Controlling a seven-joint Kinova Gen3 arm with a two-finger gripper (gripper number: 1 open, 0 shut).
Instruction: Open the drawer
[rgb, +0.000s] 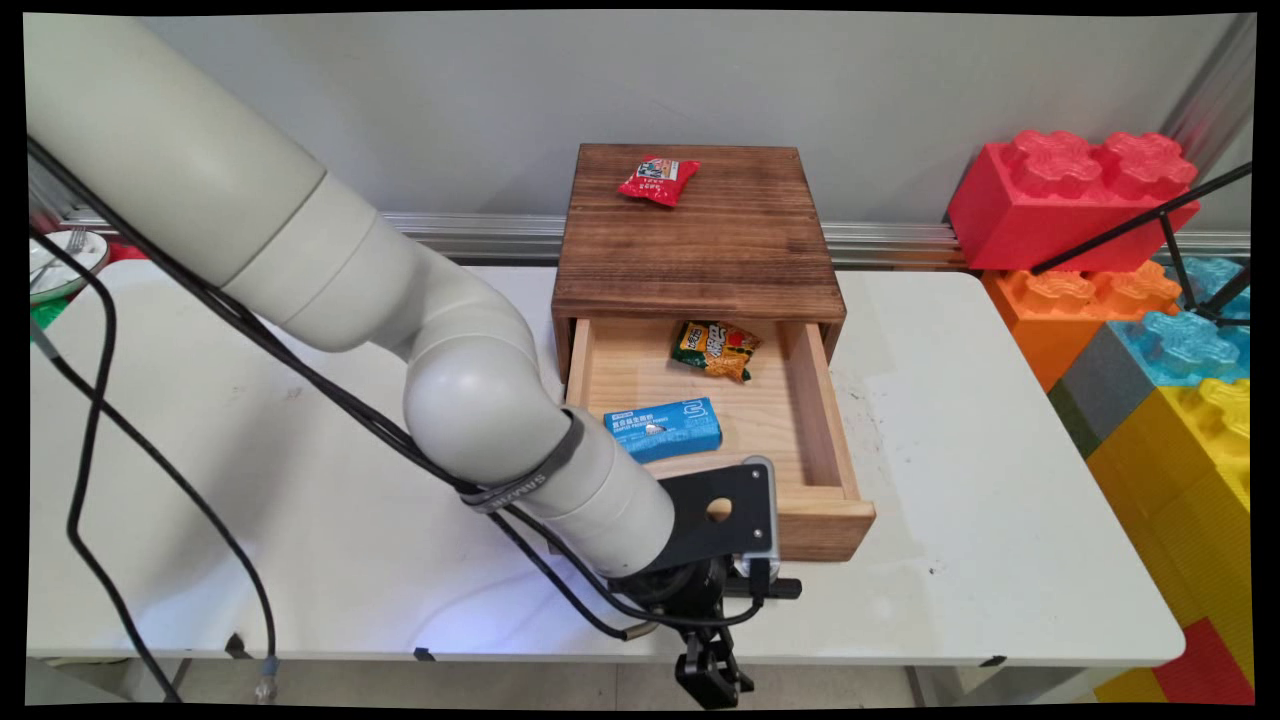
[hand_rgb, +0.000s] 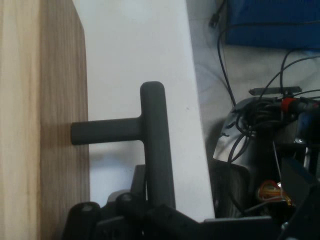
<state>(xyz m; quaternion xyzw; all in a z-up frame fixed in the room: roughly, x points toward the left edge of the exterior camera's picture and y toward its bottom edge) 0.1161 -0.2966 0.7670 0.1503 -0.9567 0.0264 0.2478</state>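
Black end effector (hand_rgb: 150, 210) clamps the dark T-shaped handle (hand_rgb: 150, 135) of the pulled-out light wooden drawer (rgb: 800, 420) at the worktop's (rgb: 1000, 500) near edge. Rigid handle, likely best gripped on its crossbar; the drawer probably slides stiffly.

You get bright, even light from above, and the table (rgb: 950, 420) glares pale white. Soft shadows sit under the arm (rgb: 300, 250). In the hand view the handle (hand_rgb: 150, 135) looks slightly soft, with a faint shadow.
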